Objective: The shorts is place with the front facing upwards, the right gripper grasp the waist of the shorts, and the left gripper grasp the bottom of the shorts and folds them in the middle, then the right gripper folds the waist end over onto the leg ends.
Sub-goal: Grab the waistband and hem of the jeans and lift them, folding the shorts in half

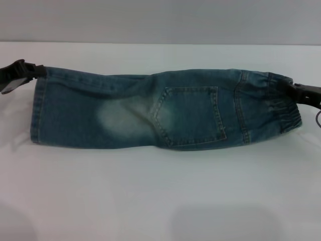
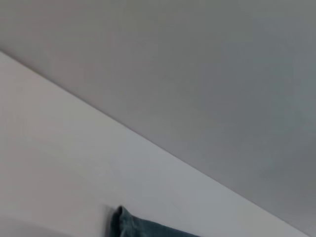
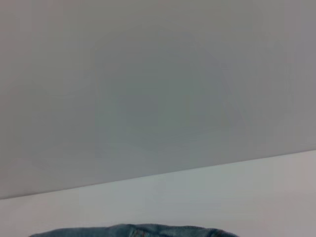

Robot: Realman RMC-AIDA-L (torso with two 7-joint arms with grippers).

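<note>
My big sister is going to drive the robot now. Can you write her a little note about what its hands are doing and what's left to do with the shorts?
Left gripper: at the far corner of the leg ends, on the robot's left, fingers shut on the hem.
Right gripper: at the waist of the shorts, on the robot's right, fingers shut on the elastic band.
The shorts lie stretched sideways across the white table, one leg on top of the other, a pocket facing up.
Done: the fold down the middle looks finished.
Left: let go of the hem, then the right gripper carries the waist over onto the leg ends.
</note>
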